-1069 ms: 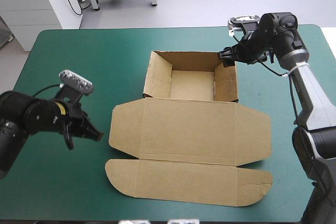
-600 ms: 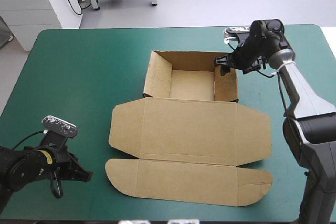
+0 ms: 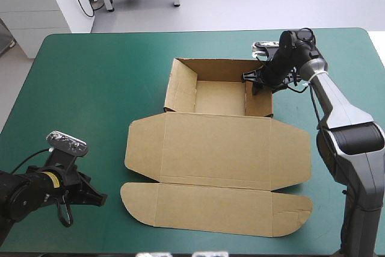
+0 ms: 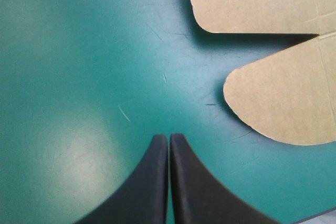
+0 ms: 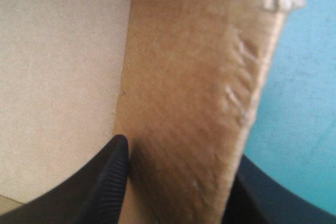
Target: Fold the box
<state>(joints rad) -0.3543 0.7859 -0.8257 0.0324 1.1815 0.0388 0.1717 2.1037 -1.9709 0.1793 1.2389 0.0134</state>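
Brown box [image 3: 219, 148] sits mid-table; the right gripper [image 3: 258, 79] has moved in, spread wide on both sides of its 3 o'clock wall [image 3: 260, 97], ready to pinch, while the left gripper [image 4: 168, 140], pressed tight and empty, backed off to 8 o'clock.

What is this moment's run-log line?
box: open tray, lid flat | left claw: shut, over bare table | right claw: open, astride right wall

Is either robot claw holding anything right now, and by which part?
Nothing is gripped. The right gripper straddles the box at its right wall, fingers apart, one inside, one outside. The left gripper is shut, empty, over the table.
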